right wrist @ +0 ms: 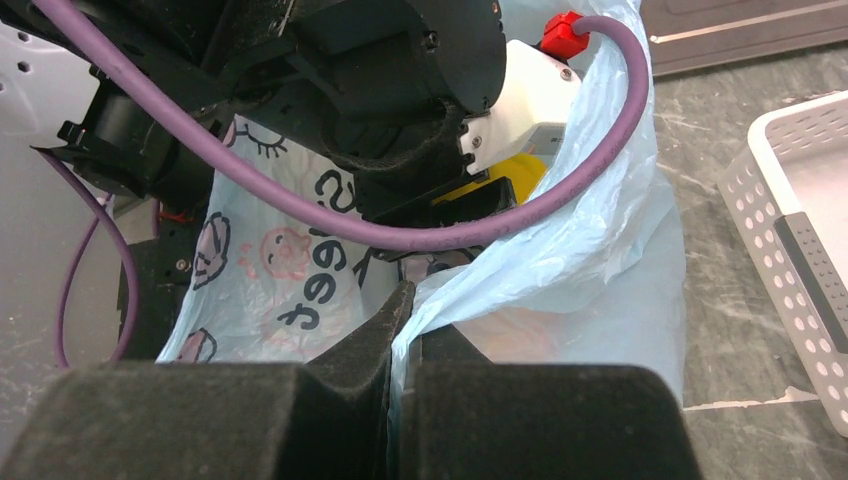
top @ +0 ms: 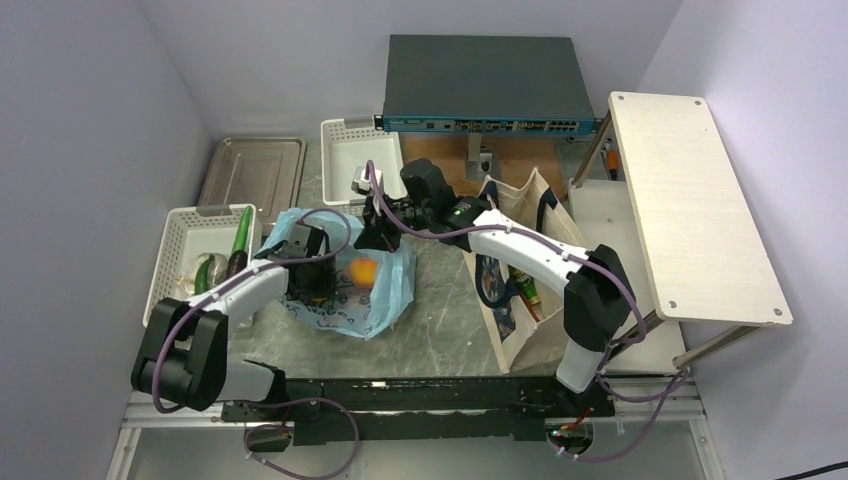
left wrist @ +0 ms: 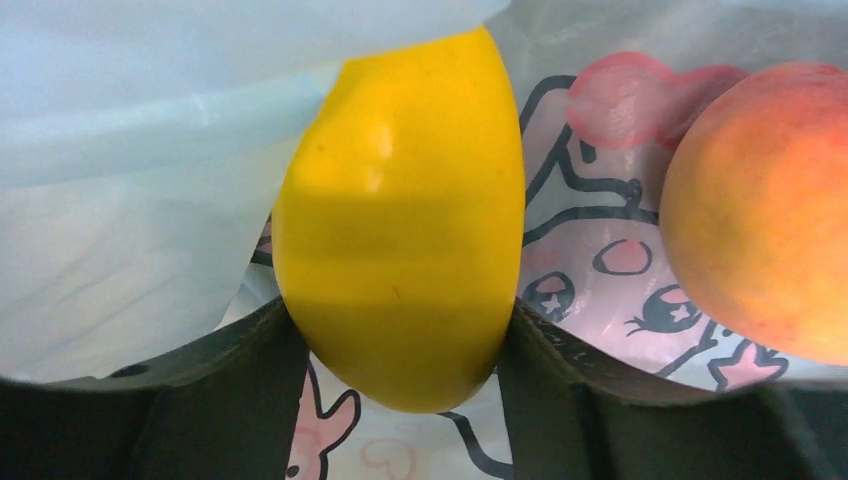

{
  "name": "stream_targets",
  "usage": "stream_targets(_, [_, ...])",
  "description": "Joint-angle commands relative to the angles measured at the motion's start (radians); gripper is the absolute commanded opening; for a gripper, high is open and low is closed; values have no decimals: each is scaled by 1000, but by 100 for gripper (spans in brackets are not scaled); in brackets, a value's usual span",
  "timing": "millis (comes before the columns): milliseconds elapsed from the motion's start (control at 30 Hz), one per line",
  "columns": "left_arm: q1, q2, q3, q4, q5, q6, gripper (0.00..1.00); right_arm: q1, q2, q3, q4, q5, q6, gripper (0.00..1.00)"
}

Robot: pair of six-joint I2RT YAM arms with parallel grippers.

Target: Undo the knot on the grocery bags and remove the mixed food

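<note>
A light-blue grocery bag (top: 385, 300) with cartoon prints lies open on the table left of centre. No knot shows. My left gripper (top: 312, 278) is inside the bag, and its fingers press both sides of a yellow oval fruit (left wrist: 400, 230). A round orange fruit (left wrist: 770, 210) lies just right of it on the printed plastic, and it also shows in the top view (top: 365, 270). My right gripper (top: 380, 238) is at the bag's far edge. In the right wrist view it (right wrist: 405, 330) is shut on a fold of the bag's rim (right wrist: 560, 250).
A white basket (top: 178, 235) at the left holds a green cucumber (top: 243, 228) and a purple aubergine (top: 236, 262). A metal tray (top: 255, 170) and a second white basket (top: 345, 135) stand behind. A beige tote (top: 530, 330) stands at the right, beside a wooden shelf (top: 690, 200).
</note>
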Motion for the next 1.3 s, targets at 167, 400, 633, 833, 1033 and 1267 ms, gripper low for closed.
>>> stream_targets(167, [-173, -159, 74, 3, 60, 98, 48, -4, -14, 10, 6, 10, -24, 0])
stream_targets(400, [-207, -298, 132, -102, 214, 212, 20, -33, -8, 21, -10, -4, -20, 0])
stream_targets(633, [-209, -479, 213, -312, 281, 431, 17, -91, -40, 3, -38, -15, -44, 0])
stream_targets(833, [-208, -598, 364, -424, 74, 490, 6, -111, -41, -37, -53, -39, -88, 0])
stream_targets(1033, [29, -314, 616, -178, 15, 603, 12, -112, -21, -48, -72, -49, -183, 0])
stream_targets(1267, [132, 442, 1371, -338, 290, 863, 9, -107, 25, 7, -142, -47, -253, 0])
